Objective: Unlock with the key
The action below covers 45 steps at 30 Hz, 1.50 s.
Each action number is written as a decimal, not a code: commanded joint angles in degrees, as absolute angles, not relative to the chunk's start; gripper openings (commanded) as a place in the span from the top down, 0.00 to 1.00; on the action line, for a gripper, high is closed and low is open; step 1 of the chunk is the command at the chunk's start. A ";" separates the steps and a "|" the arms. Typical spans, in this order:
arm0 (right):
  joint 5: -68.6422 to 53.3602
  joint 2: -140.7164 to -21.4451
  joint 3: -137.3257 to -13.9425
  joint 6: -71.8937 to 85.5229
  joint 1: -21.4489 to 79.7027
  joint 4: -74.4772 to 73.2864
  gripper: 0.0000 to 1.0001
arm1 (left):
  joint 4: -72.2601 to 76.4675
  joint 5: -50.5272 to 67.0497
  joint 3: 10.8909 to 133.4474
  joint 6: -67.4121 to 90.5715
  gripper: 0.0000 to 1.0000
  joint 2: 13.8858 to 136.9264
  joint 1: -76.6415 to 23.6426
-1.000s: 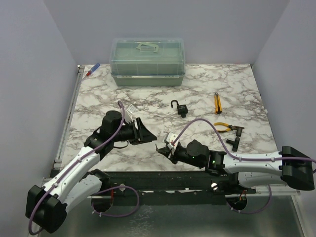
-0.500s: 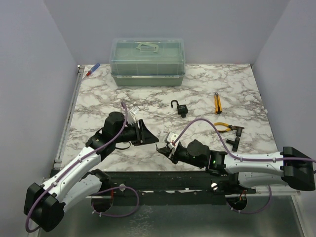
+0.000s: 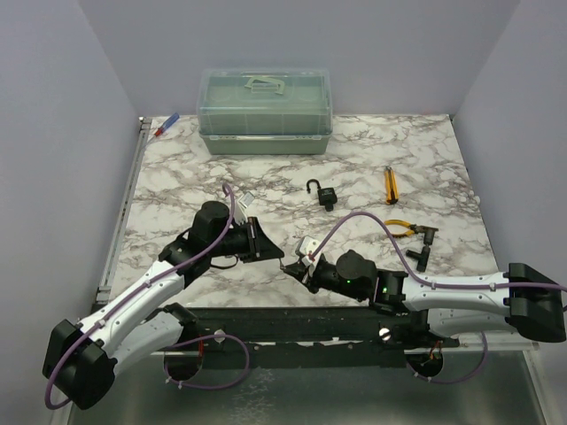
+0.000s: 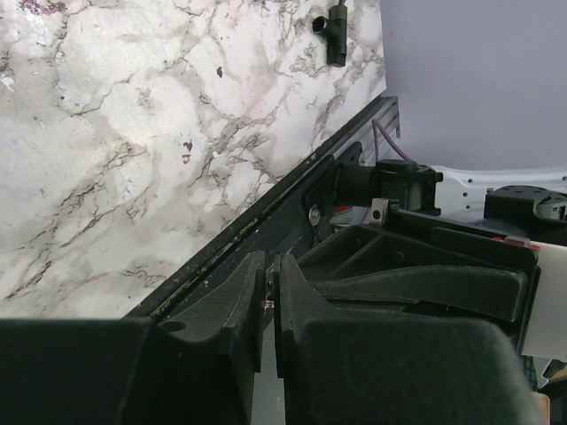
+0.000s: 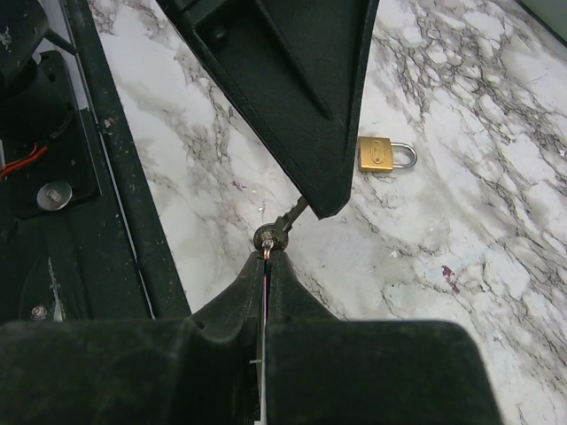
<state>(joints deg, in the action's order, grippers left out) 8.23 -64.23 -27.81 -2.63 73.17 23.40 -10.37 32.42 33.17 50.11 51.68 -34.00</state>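
Note:
The key (image 5: 282,226) has a round dark head and a thin shaft. My right gripper (image 5: 268,257) is shut on its head, well above the marble near the front edge. The shaft points up and right into the tips of my left gripper, whose black finger (image 5: 292,106) fills the top of the right wrist view. In the left wrist view my left gripper (image 4: 268,292) is shut on a small metal glint, the key's shaft. In the top view both grippers, left (image 3: 270,251) and right (image 3: 291,266), meet tip to tip. The black padlock (image 3: 322,194) lies apart behind them, shackle open.
A small brass padlock (image 5: 383,155) lies on the marble just beyond the grippers. A green lidded box (image 3: 265,111) stands at the back. An orange-handled tool (image 3: 389,183), pliers (image 3: 403,228) and black fittings (image 3: 425,243) lie at the right. The table's front rail (image 5: 115,177) is close by.
My left gripper has moved right and forward until its tips meet the key held by my right gripper. The right arm has barely moved.

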 commanded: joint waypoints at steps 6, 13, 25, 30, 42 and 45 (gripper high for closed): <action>9.23 -63.50 -29.09 -3.08 73.26 23.57 1.00 | -9.67 30.79 32.61 49.40 0.82 51.59 -34.45; 9.49 -63.13 -28.92 -2.99 73.25 24.09 1.00 | -9.73 30.79 32.76 49.26 1.00 52.06 -34.54; 10.68 -61.98 -29.71 -0.18 73.22 22.47 0.54 | -11.07 22.80 36.28 48.11 1.00 50.60 -34.63; 13.62 -58.97 -28.29 5.17 73.26 22.28 0.32 | -11.07 19.80 39.47 45.77 1.00 51.15 -34.58; -14.38 -52.63 -25.56 27.22 53.14 32.86 0.27 | -11.01 21.25 45.07 39.11 1.00 48.33 -34.61; -21.10 -54.53 -26.79 29.69 50.58 37.30 0.29 | -11.00 23.47 46.50 37.85 1.00 47.88 -34.58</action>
<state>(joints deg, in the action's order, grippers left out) -6.81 -52.62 -26.06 23.09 53.10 29.17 -11.81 21.23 43.46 41.41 49.25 -34.28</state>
